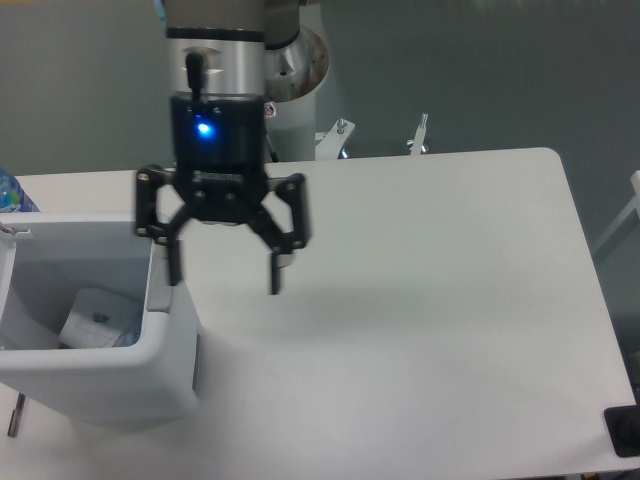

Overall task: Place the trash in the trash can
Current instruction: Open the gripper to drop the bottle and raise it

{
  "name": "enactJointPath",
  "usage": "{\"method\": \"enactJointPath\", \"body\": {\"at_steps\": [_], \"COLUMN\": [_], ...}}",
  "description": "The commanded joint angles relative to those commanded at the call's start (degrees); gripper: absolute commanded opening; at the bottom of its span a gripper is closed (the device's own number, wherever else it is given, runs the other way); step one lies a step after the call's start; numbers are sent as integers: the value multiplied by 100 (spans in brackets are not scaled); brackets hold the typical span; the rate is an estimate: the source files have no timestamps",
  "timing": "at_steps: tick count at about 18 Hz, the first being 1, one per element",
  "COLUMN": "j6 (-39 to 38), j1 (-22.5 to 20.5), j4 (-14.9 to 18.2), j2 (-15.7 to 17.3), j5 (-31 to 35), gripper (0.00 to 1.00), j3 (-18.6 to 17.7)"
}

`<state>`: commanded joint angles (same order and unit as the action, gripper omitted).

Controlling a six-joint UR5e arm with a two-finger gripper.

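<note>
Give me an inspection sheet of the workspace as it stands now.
Surface: white table, right side bare.
Job's things: white trash can at left edge; whitish package lies inside, with a bit of blue beside it that could be the bottle, too little showing to tell.
Clutter: blue-and-clear object at far left edge, mostly cut off; small dark object at bottom right corner.
Gripper: gripper open, empty, over the table just right of the can.
Cables: nothing seen.
Surroundings: robot base behind the table, grey backdrop.
</note>
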<state>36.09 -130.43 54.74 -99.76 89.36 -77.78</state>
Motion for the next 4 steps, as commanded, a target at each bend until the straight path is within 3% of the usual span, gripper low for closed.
{"method": "enactJointPath", "body": {"at_steps": [4], "j6": [381], "j1": [-18], "j4": [248], "j2": [18], "j5": [248], "gripper": [100], "j3": [-27]}}
